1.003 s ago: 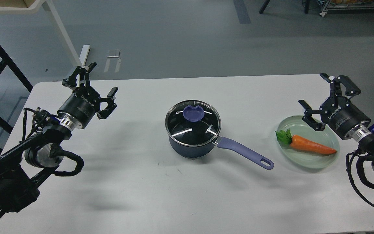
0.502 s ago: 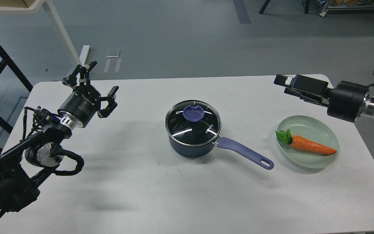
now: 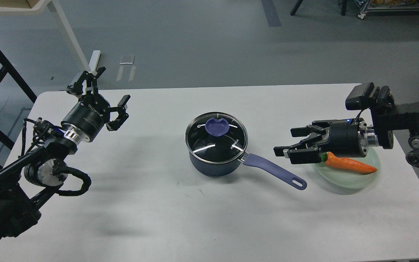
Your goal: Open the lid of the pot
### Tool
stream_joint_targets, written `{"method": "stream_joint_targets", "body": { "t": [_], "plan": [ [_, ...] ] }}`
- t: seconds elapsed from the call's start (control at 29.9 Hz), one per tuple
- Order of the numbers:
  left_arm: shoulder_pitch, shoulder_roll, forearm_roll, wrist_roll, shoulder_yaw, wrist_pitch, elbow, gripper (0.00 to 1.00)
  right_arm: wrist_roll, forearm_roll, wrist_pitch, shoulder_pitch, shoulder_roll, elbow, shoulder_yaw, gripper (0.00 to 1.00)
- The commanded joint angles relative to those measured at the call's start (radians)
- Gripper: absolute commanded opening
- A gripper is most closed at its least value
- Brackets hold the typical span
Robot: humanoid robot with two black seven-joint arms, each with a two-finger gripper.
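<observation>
The navy-blue pot (image 3: 215, 168) stands in the middle of the white table (image 3: 202, 218), its long purple-blue handle (image 3: 275, 171) pointing right and toward me. The glass lid (image 3: 216, 138) sits closed on the pot, its flat purple-blue knob (image 3: 216, 126) in the middle. My left gripper (image 3: 102, 92) is open and empty, held above the table's far left. My right gripper (image 3: 289, 142) is open and empty, pointing left, right of the pot and just beyond the handle's end.
A pale green plate (image 3: 355, 178) with an orange toy carrot (image 3: 349, 164) lies at the right, partly hidden behind my right gripper. Table legs and a black frame stand on the grey floor beyond the far left edge.
My right arm has swung left and toward me at about the same height, its gripper now pointing left toward the pot. My left gripper stayed almost still.
</observation>
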Motion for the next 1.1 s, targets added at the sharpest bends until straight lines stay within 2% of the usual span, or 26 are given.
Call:
{"method": "stream_joint_targets", "body": {
  "t": [0.0, 0.27, 0.43, 0.5, 0.6, 0.8, 1.07],
  "plan": [
    [0.000, -0.006, 0.000, -0.001, 0.000, 0.000, 0.000, 0.99, 0.000, -0.034, -0.003, 0.010, 0.044, -0.011, -0.054, 1.00],
    [0.000, -0.007, 0.000, -0.001, -0.002, 0.000, 0.000, 0.99, 0.000, -0.033, -0.006, 0.008, 0.145, -0.084, -0.126, 0.98],
    [0.000, -0.007, 0.002, -0.013, -0.003, 0.000, 0.000, 0.99, 0.000, -0.033, -0.006, 0.008, 0.162, -0.087, -0.131, 0.92],
    [0.000, -0.010, 0.002, -0.013, -0.003, 0.000, 0.000, 0.99, 0.000, -0.033, -0.006, 0.011, 0.170, -0.087, -0.132, 0.85],
    [0.000, -0.018, 0.006, -0.013, -0.003, 0.000, 0.000, 0.99, 0.000, -0.033, -0.006, 0.033, 0.184, -0.087, -0.161, 0.67],
    [0.000, -0.020, 0.008, -0.013, -0.003, 0.000, 0.000, 0.99, 0.000, -0.033, -0.006, 0.053, 0.193, -0.087, -0.181, 0.51],
    [-0.001, -0.020, 0.009, -0.013, -0.003, -0.001, 0.000, 0.99, 0.000, -0.033, -0.005, 0.053, 0.199, -0.092, -0.206, 0.48]
  ]
}}
